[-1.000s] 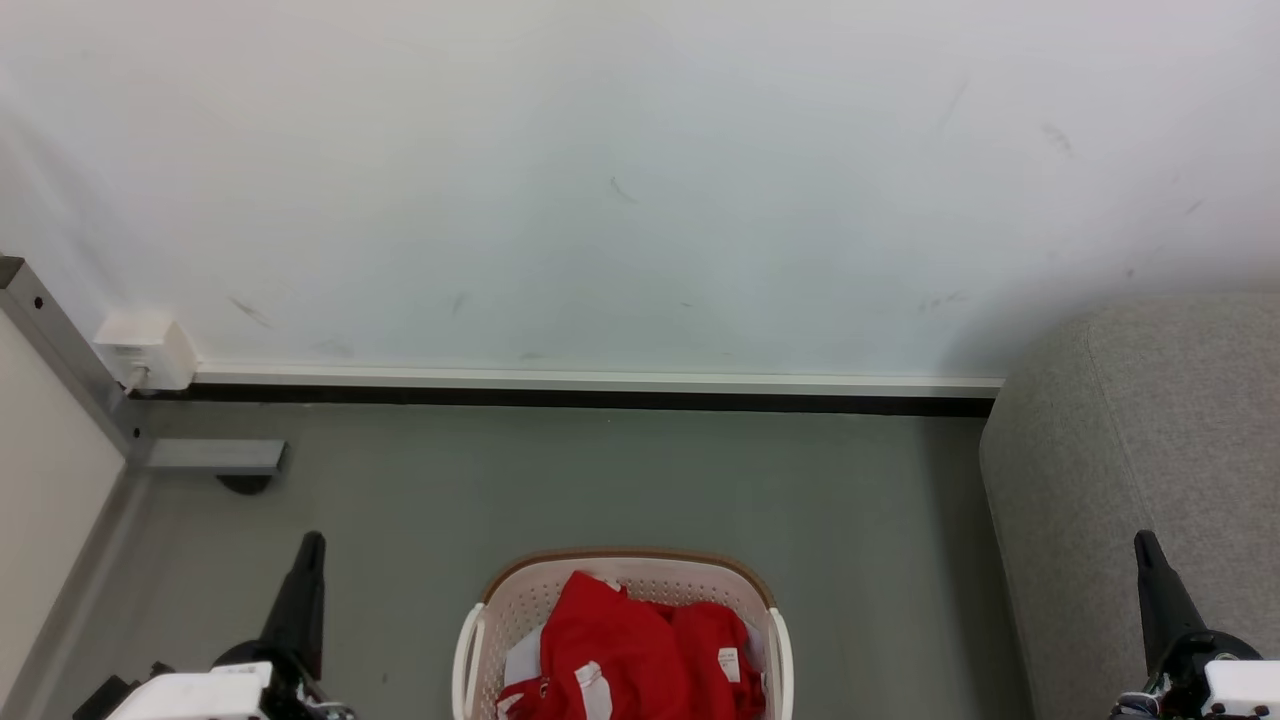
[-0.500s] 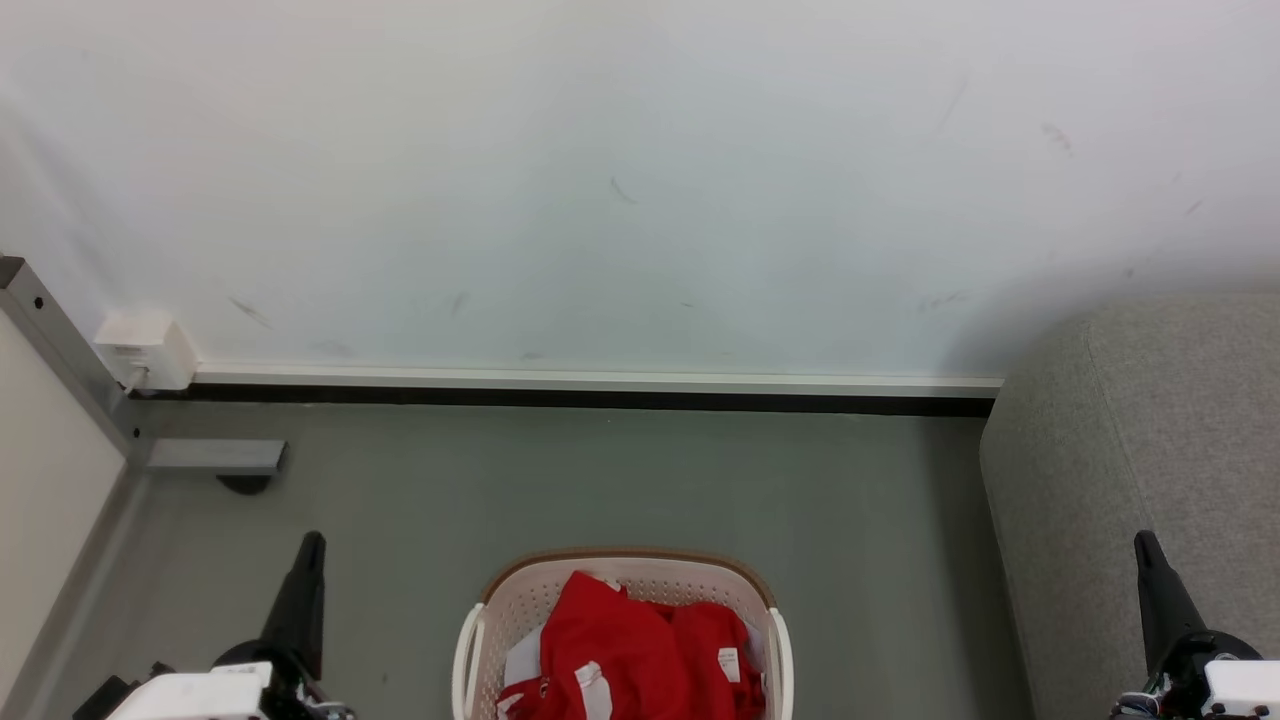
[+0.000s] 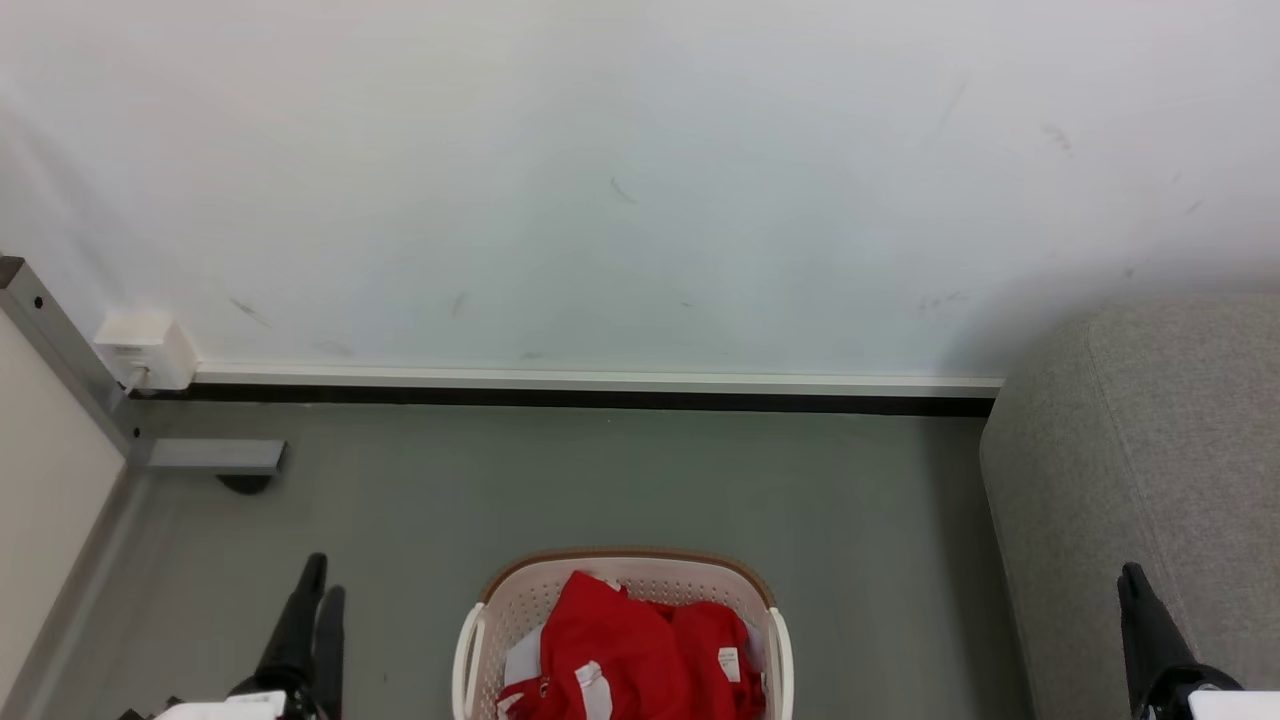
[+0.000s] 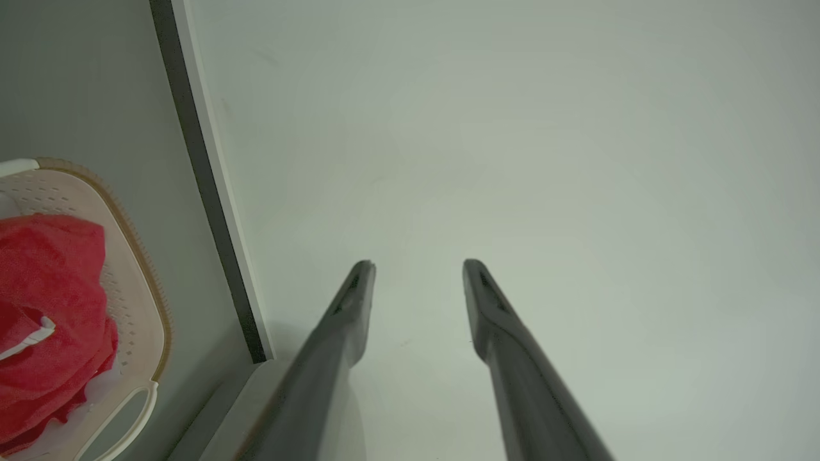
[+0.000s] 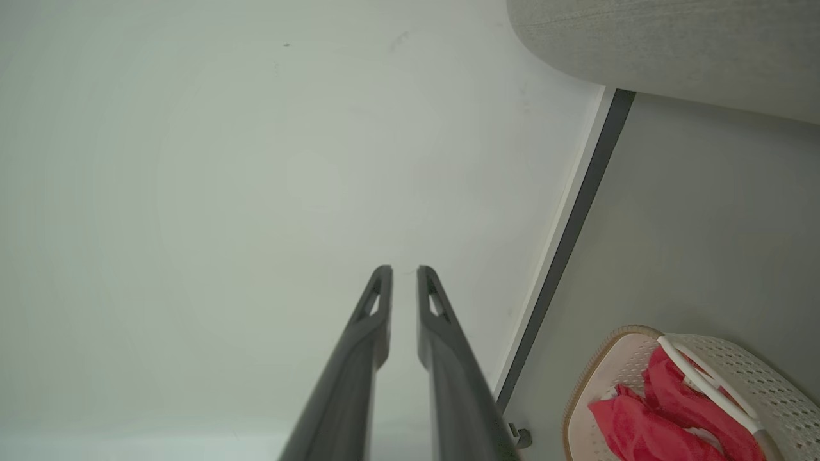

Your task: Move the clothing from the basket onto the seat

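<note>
L pincer [image 4: 419, 264] spread, R pincer [image 5: 404, 269] slightly open, both empty; clothing [image 3: 620, 640] red w/ white trim, in basket [image 3: 625, 553].

In head view we see the basket [image 3: 625, 555] only partly: bottom edge cuts its near half, w/ the lower part of the clothing [image 3: 620, 650]. Marks on the white tags [image 3: 729, 662] are too small to read. The seat [image 3: 1150, 450] runs off at right & bottom edges, so we get only one corner.
</note>
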